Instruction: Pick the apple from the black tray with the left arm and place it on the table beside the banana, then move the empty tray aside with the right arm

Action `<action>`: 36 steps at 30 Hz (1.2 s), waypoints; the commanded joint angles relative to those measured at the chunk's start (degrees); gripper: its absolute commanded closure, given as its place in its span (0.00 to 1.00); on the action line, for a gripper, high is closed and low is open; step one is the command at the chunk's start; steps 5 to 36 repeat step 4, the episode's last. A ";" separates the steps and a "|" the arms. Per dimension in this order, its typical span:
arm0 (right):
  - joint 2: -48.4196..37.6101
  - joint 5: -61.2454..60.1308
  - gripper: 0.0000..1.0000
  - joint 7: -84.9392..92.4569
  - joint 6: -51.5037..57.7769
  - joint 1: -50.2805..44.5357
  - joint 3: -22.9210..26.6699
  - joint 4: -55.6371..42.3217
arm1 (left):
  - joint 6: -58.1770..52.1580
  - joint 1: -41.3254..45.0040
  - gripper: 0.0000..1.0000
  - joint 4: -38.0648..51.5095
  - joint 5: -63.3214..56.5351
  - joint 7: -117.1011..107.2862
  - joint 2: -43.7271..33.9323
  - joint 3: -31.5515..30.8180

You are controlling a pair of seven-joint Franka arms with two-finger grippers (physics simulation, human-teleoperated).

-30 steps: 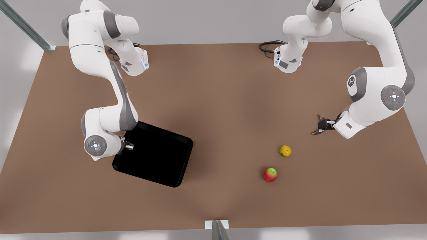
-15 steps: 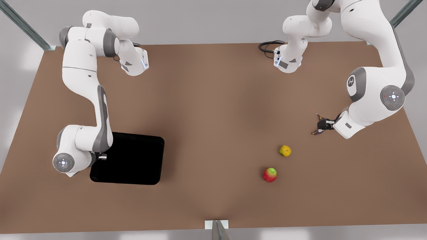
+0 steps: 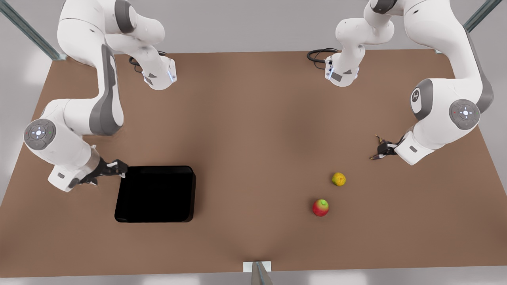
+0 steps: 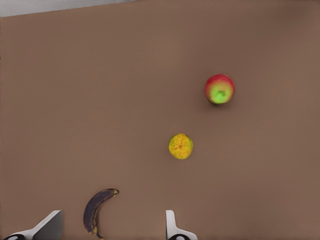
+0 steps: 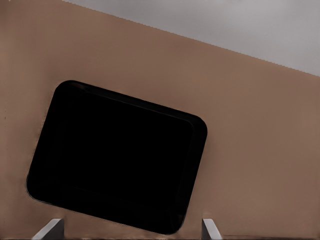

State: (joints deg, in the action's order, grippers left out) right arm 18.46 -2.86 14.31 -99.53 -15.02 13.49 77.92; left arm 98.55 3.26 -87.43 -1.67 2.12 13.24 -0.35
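The black tray [image 3: 154, 194] lies empty on the table [image 3: 253, 118] at the front view's left; it also shows as the black tray [image 5: 115, 160] in the right wrist view. My right gripper [image 3: 115, 168] hovers open just off the tray's far left corner, holding nothing; it is the right gripper [image 5: 131, 221] there. The apple [image 3: 320, 207] rests on the table near the front, seen also as the apple [image 4: 219, 89]. The dark banana [image 4: 97, 210] lies under my open left gripper [image 4: 113, 215], which is the left gripper [image 3: 382, 150] at the front view's right.
A yellow-orange round fruit [image 3: 338, 179] sits between apple and banana, seen as the round fruit [image 4: 180, 146] from the left wrist. Both arm bases [image 3: 158, 75] stand at the table's far side with a black cable [image 3: 317, 55]. Metal posts [image 3: 259, 273] mark the edges.
The right arm slid the tray toward the front view's left and turned it square, then let go and drew back off its corner. The left arm and fruits stayed still.
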 commanded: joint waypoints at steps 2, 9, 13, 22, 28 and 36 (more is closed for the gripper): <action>-3.17 1.27 0.00 6.43 15.41 -0.01 -0.22 -1.81 | -0.02 -0.01 0.00 0.06 -0.44 0.42 -0.06 0.00; -3.08 1.89 0.00 6.61 15.50 -0.01 -0.30 -1.90 | -0.02 -0.01 0.00 0.06 -0.44 0.34 -0.06 0.00; -3.08 1.89 0.00 6.61 15.50 -0.01 -0.30 -1.90 | -0.02 -0.01 0.00 0.06 -0.44 0.34 -0.06 0.00; -3.08 1.89 0.00 6.61 15.50 -0.01 -0.30 -1.90 | -0.02 -0.01 0.00 0.06 -0.44 0.34 -0.06 0.00; -3.08 1.89 0.00 6.61 15.50 -0.01 -0.30 -1.90 | -0.02 -0.01 0.00 0.06 -0.44 0.34 -0.06 0.00; -3.08 1.89 0.00 6.61 15.50 -0.01 -0.30 -1.90 | -0.02 -0.01 0.00 0.06 -0.44 0.34 -0.06 0.00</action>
